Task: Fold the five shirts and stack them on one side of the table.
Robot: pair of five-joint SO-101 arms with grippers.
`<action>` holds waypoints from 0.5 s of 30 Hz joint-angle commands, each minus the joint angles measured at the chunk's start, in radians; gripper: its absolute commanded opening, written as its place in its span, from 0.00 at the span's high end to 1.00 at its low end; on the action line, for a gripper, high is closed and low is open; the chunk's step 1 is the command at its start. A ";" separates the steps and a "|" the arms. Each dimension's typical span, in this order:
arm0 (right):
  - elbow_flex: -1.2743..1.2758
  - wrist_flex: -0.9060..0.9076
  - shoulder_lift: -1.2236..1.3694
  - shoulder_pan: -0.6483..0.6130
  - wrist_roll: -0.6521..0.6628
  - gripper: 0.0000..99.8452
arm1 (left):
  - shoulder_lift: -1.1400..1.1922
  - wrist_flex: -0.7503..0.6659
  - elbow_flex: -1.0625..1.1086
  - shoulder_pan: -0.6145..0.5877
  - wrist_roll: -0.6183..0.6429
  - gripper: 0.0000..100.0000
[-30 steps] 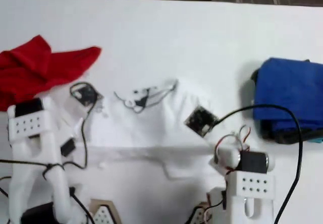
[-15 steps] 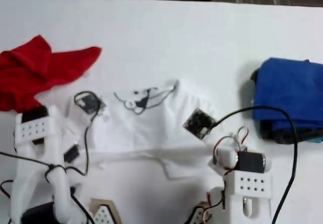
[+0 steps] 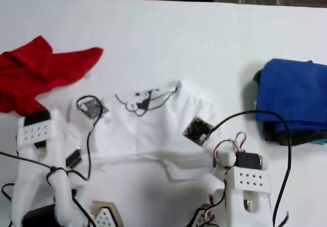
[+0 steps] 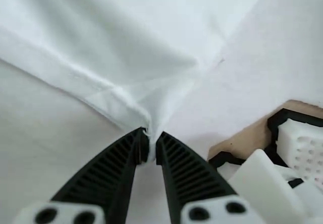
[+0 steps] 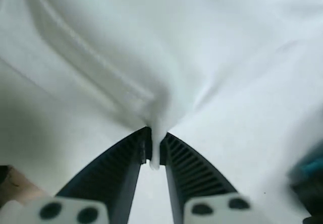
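**Both arms pinching the white shirt, mid-table**

The white shirt [image 3: 148, 130] is lying spread out in the middle of the table [image 3: 204, 38], bunched and creased along its near edge. A dark squiggle [image 3: 145, 100] is showing on its far part.

The left gripper [image 4: 150, 144] is clamping down on a hemmed edge of the shirt. In the left wrist view the black ribbed fingers [image 4: 118, 166] are nearly touching, with just a thin fold of white cloth squeezed between the tips. A tan board [image 4: 242, 138] with a black-edged white block on it is sitting just beside that spot.

The right gripper [image 5: 154, 144] is doing the same thing on the other side. Its jaws are closed on a little tuck of the white fabric, and the cloth is fanning out from the pinch.

From the high view, the left arm [image 3: 38, 155] is standing at the shirt's left end and the right arm [image 3: 248, 183] at its right end, both on the near side of the table.

The red shirt [image 3: 41, 73] is lying crumpled at the left side of the table, apart from the white one. Over on the right edge, a blue shirt [image 3: 294, 91] is sitting folded on top of something dark [image 3: 286, 135], well apart from the white shirt.
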 commanded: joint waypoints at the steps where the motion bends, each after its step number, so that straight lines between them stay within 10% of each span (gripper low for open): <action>1: -0.003 -0.016 0.025 0.007 -0.002 0.98 | -0.023 -0.006 -0.004 -0.008 -0.008 0.97; 15: -0.247 0.168 0.025 -0.001 -0.002 0.80 | -0.031 0.028 -0.059 -0.011 -0.012 0.83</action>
